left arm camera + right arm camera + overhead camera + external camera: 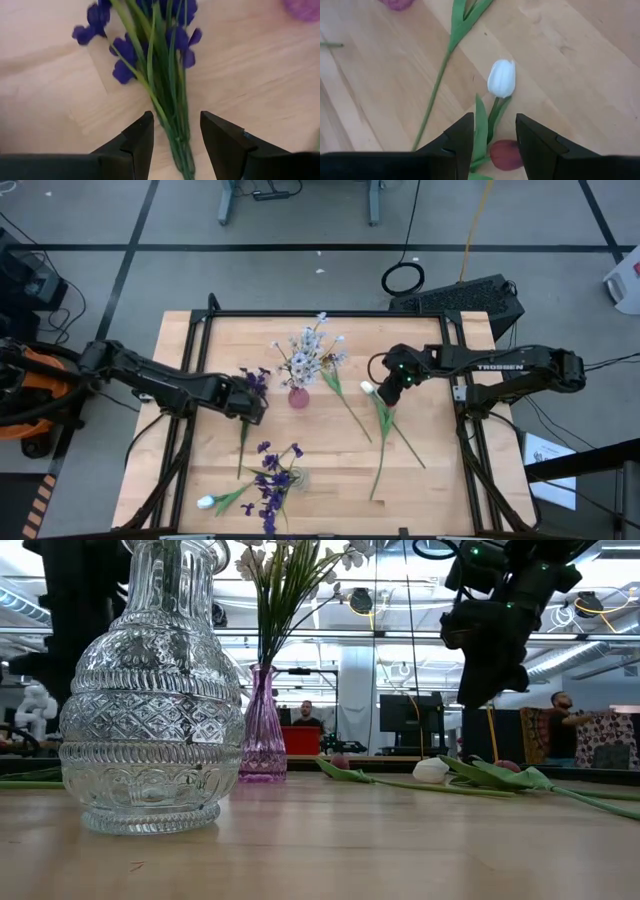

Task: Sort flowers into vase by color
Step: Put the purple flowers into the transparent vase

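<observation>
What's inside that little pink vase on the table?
The pink vase holds a bunch of pale lavender-white flowers on green stems, standing upright. Through the tinted glass the stem ends are hard to make out, and whether there is water cannot be told.

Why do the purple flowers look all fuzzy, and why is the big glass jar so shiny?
In the left wrist view, the dark purple flower cluster sits close to the lens and looks smeared, while its green stems look sharper. In the low view, the clear cut-glass vase sparkles from the ceiling lights, and the room behind it is a little soft.
</observation>
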